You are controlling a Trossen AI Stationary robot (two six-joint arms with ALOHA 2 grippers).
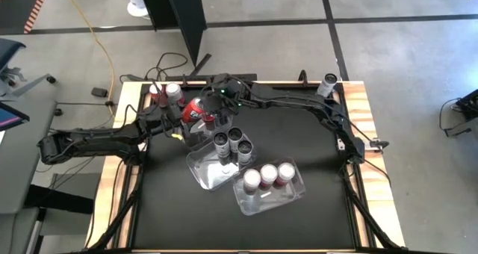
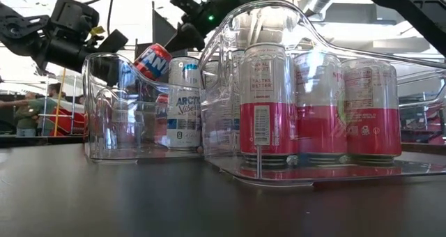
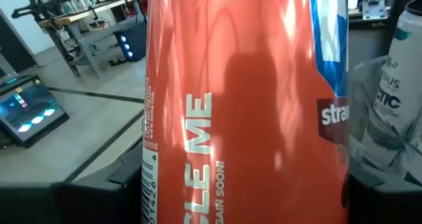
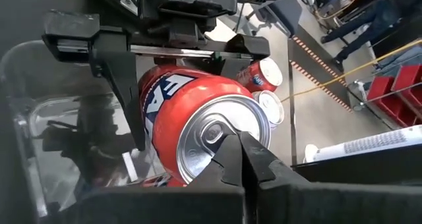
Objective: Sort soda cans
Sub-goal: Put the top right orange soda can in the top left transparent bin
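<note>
cans in play: at least 10 countable from above, silver tops throughout
held can: 1 red soda can with blue-white lettering (image 1: 196,110), off the worktop, above a third clear tub behind tub 1; tilted, long axis slanting, silver top facing the right arm
held by: left gripper (image 4: 165,99) clamped across the red can's body, a dark finger on each side; the can fills the left wrist view (image 3: 244,105)
right gripper: (image 4: 242,159) fingers pressed together, nothing between them, tips right at the can's silver lid rim
tub 1: clear rectangular plastic tub (image 1: 205,172), mid worktop, holds 3 white-and-dark cans (image 1: 233,142) upright in a cluster at its back end, near end bare
tub 2: second clear rectangular plastic tub (image 1: 295,190), just right of tub 1 and touching it, holds 3 white-and-red cans (image 1: 268,175) upright in a row
loose cans: 2 red cans with silver tops (image 1: 166,93) upright at the worktop's back-left corner, 1 more can at the back-right edge, outside the tubs
worktop: black mat on wood-edged worktop (image 1: 246,224)
in the way: the third clear tub stands directly under the held can, tub 1 and the 3 white-and-dark cans nearer and to the right; both arms crowd the same spot
low view: the tub walls overlap, red can (image 2: 152,59) seen tilted above the left tub
</note>
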